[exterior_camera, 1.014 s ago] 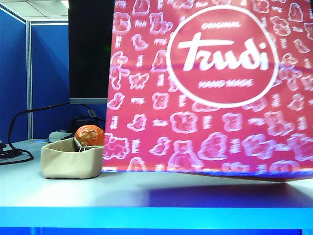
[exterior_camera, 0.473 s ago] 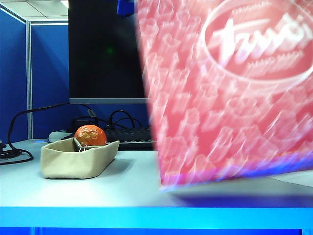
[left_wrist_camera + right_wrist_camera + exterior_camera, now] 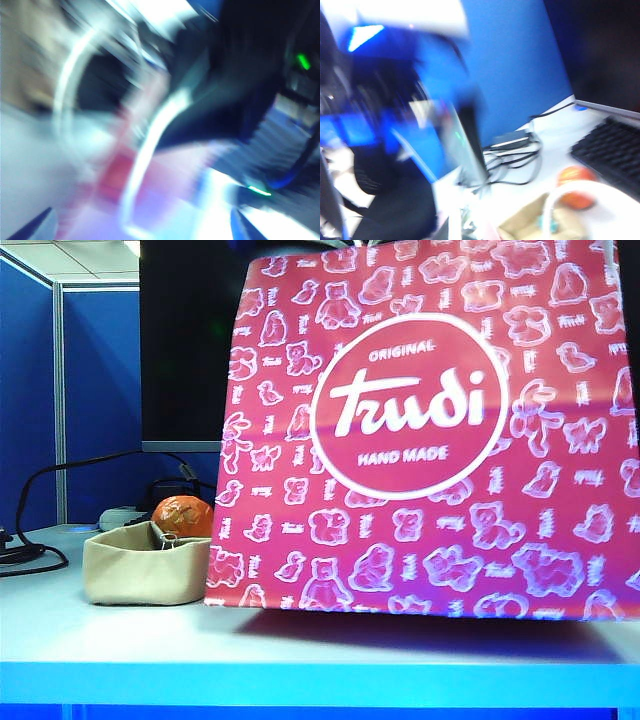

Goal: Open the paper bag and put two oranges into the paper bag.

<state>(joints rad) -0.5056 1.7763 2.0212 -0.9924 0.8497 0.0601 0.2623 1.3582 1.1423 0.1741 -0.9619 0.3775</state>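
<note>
- Left gripper: its fingertips show at the bottom corners of the heavily blurred left wrist view. The jaws read as released, spread as wide as they go, with nothing seen between them. A white cord handle (image 3: 145,150) of the paper bag and a strip of the bag's red paper lie close under this camera.
- Right gripper: the right wrist view is blurred as well and the fingertips cannot be picked out. The jaws are fully clenched; whether they pinch the bag's edge or cord cannot be told.
- Neither gripper shows in the exterior view; the bag hides that part of the scene.
- Paper bag (image 3: 430,440): hangs upright just above the table (image 3: 120,640), logo face toward the camera, filling the middle and right of the exterior view. Its left edge sits just beside the beige tray (image 3: 145,570).
- Orange (image 3: 183,517): one fruit is visible, resting on the table behind the beige tray. A second orange is not visible in any view.
- Step in hand, as judged: opening the bag mouth. Recommended practice: keep one side of the rim anchored, draw the opposite side away with the free gripper, and avoid lifting or tipping the bag.
- Risk: the bag is light and tall; a sideways pull may swing it into the tray.
- Change from the earlier frames: half a second ago the bag was tilted, raised and smeared with motion; now it is level and sharp. The tray and orange are unchanged.
</note>
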